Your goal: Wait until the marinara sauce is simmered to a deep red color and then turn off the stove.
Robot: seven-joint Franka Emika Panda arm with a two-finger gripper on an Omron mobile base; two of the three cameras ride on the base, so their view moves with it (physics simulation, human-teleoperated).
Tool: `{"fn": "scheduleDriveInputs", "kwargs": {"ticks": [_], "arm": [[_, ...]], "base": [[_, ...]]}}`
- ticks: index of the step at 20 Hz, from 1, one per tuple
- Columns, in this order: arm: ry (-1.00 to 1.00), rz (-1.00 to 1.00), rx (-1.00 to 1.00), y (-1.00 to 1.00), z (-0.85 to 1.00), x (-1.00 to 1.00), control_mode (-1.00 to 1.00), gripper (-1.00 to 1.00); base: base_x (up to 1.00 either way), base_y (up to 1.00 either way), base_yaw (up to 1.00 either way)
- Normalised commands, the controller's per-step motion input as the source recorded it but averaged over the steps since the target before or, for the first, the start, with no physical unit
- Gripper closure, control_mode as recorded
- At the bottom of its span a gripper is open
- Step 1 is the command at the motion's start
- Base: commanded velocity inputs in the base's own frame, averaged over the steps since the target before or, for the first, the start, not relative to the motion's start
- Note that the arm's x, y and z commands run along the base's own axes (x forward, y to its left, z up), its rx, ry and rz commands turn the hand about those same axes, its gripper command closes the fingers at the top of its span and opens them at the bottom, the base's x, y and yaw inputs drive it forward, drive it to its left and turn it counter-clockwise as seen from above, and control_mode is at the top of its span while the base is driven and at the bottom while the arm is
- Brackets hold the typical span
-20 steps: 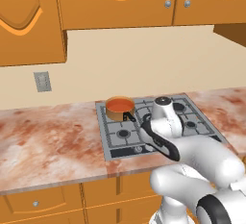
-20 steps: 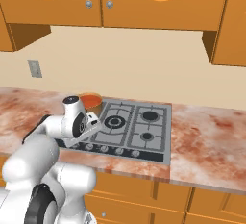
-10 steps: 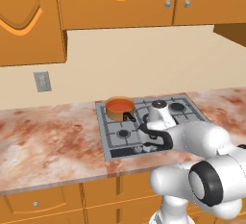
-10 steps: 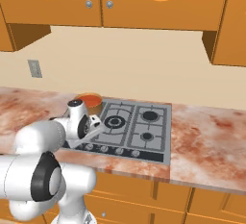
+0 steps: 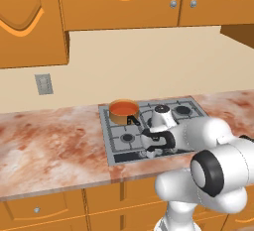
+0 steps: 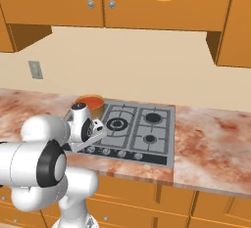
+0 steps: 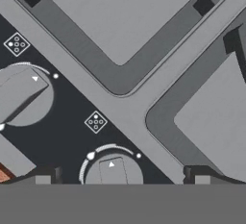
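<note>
Currently I've got the tool (image 7: 115,180) spread wide, a fingertip either side of a front-row knob (image 7: 113,170) on the stove (image 6: 147,134) to straddle it for a twist, while the marinara sauce (image 5: 123,108) sits orange-red on the rear-left burner.

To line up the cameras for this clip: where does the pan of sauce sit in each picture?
Left base view: the sauce is on the stove's back left burner, beyond the arm.
Right base view: the sauce peeks out behind the arm, at the stove's back left.
Hand view: not in it.
Shared landmark: the wall outlet.
</note>
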Motion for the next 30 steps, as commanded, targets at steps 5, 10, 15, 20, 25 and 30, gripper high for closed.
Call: {"fn": "scheduleDriveInputs", "kwargs": {"ticks": [5,10,15,20,25,30], "arm": [[0.0,0.0,0.0,0.0,-0.1,0.0,-1.0,-1.0],[0.0,0.0,0.0,0.0,-0.12,0.0,-1.0,-1.0],[0.0,0.0,0.0,0.0,-0.13,-0.17,-1.0,-1.0],[0.0,0.0,0.0,0.0,-0.04,-0.02,-1.0,-1.0],[0.0,0.0,0.0,-0.18,-0.03,-0.23,-1.0,-1.0],[0.0,0.0,0.0,-0.04,-0.01,-0.05,-1.0,-1.0]], "base": [[0.0,0.0,0.0],[0.0,0.0,0.0],[0.0,0.0,0.0],[0.0,0.0,0.0],[0.0,0.0,0.0],[0.0,0.0,0.0]]}}
